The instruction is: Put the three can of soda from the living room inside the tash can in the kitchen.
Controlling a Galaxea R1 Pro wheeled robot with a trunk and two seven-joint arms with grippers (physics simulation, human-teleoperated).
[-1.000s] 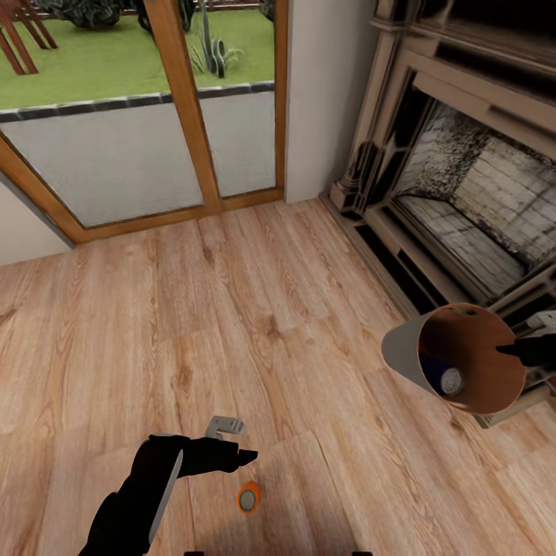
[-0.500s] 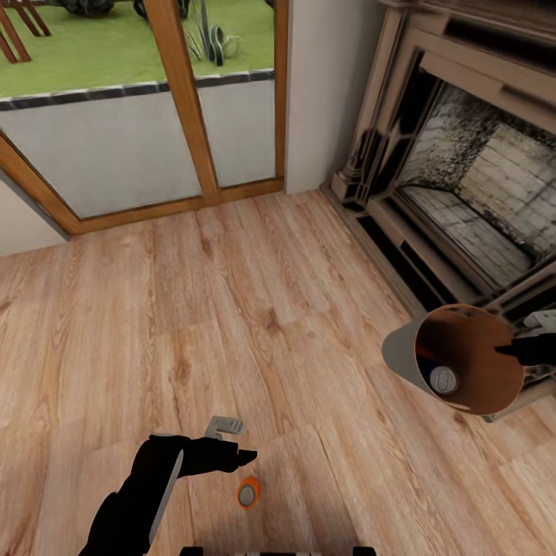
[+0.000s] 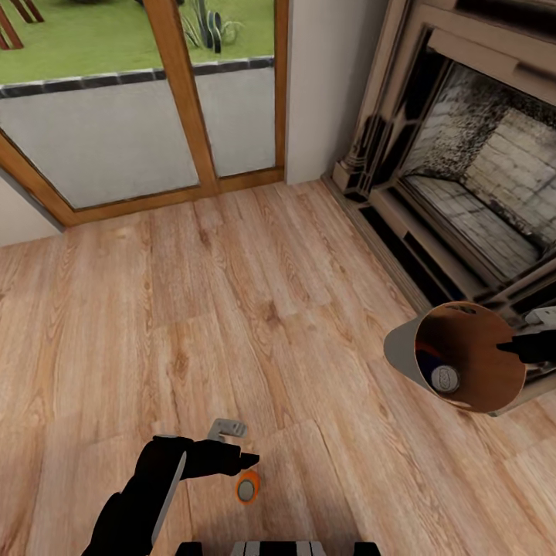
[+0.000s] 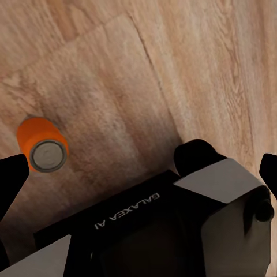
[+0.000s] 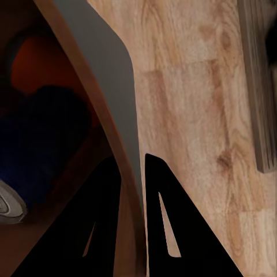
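An orange can of soda [image 3: 247,488] stands upright on the wood floor, silver top up, just below my left gripper [image 3: 234,444]. That gripper is open and hovers above the floor. In the left wrist view the orange can [image 4: 42,146] sits between the spread black fingers [image 4: 198,160], touching neither. At the right, my right gripper [image 3: 527,347] is shut on the rim of the tash can [image 3: 400,349] and holds it tilted off the floor. Inside lies a blue can [image 3: 444,378], with a bit of an orange one [image 3: 421,358] beside it. The right wrist view shows both fingers [image 5: 167,219] pinching the bin wall [image 5: 109,98].
A brick-and-stone fireplace [image 3: 479,177] with a stepped hearth fills the right side, close behind the bin. A wood-framed glass door [image 3: 100,139] to the garden runs along the far wall. Open wood floor [image 3: 255,293] lies between them.
The whole picture has slid up a little, so the camera has moved. Both arms keep their poses. The blue can has shifted slightly inside the bin.
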